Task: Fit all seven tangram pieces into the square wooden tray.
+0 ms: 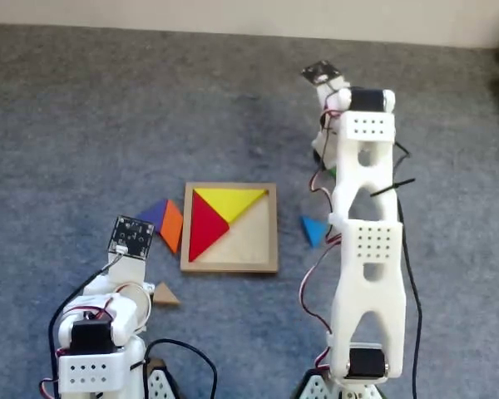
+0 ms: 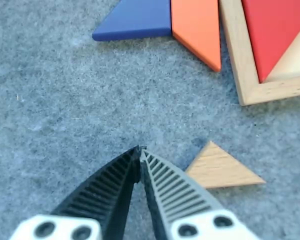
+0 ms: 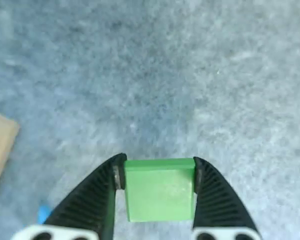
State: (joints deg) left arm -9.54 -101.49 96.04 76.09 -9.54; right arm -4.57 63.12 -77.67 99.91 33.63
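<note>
**Tangram pieces, seven counted.**
- In the tray, two:
  - yellow triangle (image 1: 229, 202) along the far side
  - red triangle (image 1: 204, 226) along the left side, edge to edge with the yellow
- On the carpet, four:
  - navy piece (image 2: 137, 20) and orange piece (image 2: 197, 27), side by side and touching; the orange lies just outside the tray's left rim
  - plain wood triangle (image 2: 221, 167), near the tray's near-left corner
  - light blue triangle (image 1: 313, 229), right of the tray and partly under the right arm
- Held, one: green square (image 3: 160, 190)

**Tray, one.** The square wooden tray (image 1: 229, 268) is mid-table, with the rest of its floor bare.

**Grippers, two.**
- The left gripper (image 2: 140, 150) has its jaws closed tip to tip on nothing. It hangs over the carpet just beside the wood triangle.
- The right gripper (image 3: 159, 162) has its jaws clamped on the green square's two sides. It is out beyond the tray's far-right corner.

**Surface.** Grey carpet (image 1: 83, 125).
</note>
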